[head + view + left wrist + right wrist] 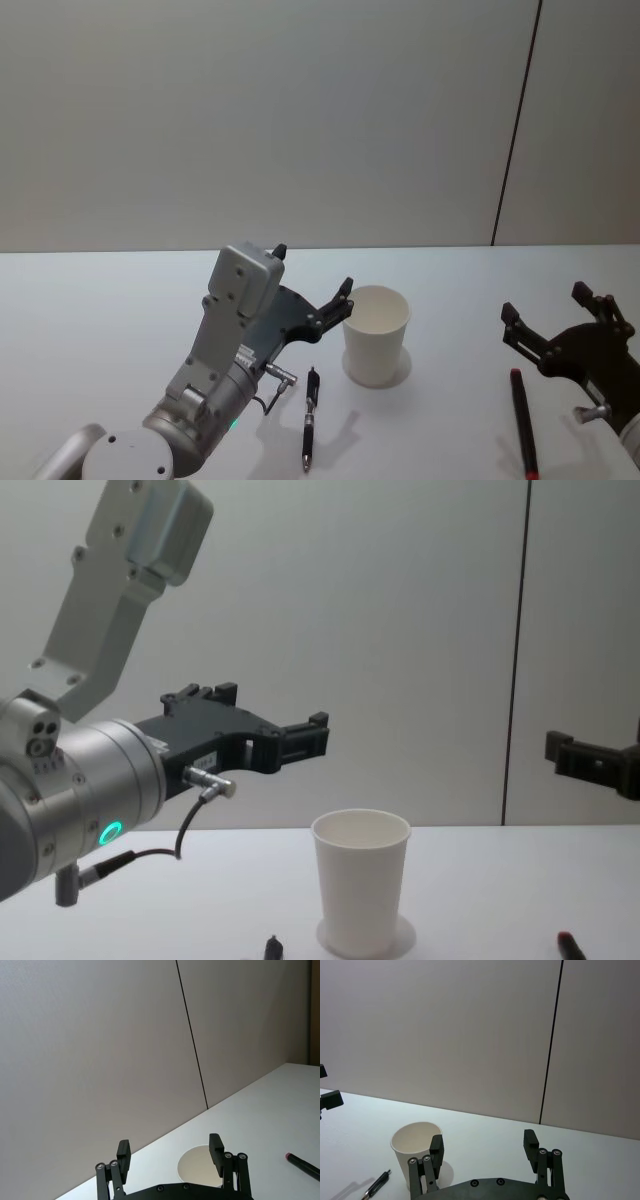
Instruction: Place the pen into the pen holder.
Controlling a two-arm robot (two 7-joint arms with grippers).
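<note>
Left arm (215, 370) close in at near left. The left gripper (313, 270) is up off the table (100, 320), just left of the pen holder (376, 335), jaws spread, empty. Black pen (310, 418) lies flat just front-left of the upright holder, not touching. Red-capped pen (523, 425) lies well right of it, beside the right gripper (543, 301), jaws also spread, holding nothing.
</note>
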